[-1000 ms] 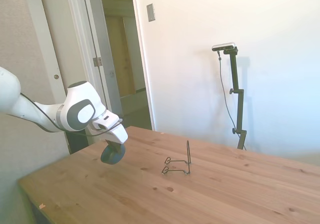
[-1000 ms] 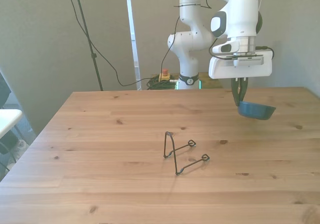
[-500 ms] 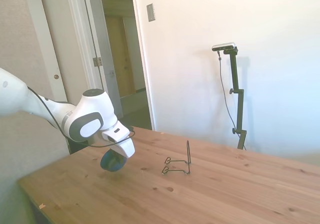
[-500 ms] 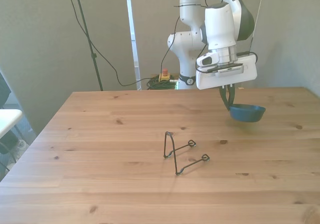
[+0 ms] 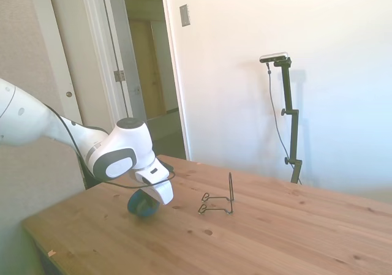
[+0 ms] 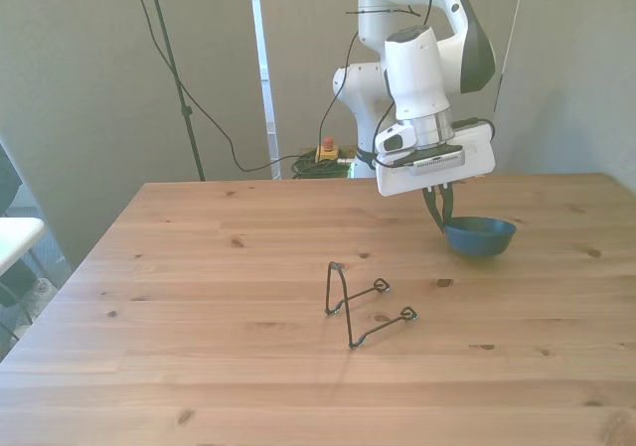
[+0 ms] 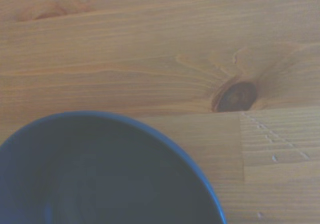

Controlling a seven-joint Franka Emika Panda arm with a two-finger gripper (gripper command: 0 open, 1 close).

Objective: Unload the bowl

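In the gripper (image 6: 438, 211), the bowl (image 6: 480, 236)

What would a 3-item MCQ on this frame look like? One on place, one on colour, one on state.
1. Where is the bowl relative to the wire rack, in the front view?
A. To the rack's right, nearer the far edge
B. On the rack
C. To the rack's left

2. What colour is the bowl?
A. Red
B. Blue
C. White

3. What is the gripper doing?
A. Hanging open far above the table
B. Fingers shut on the bowl's rim
C. Gripping the rack

Key:
1 A: the bowl lies right of the wire rack, apart from it.
2 B: its rim and wall show blue against the wooden table.
3 B: the gripper meets the bowl's rim, low over the table.
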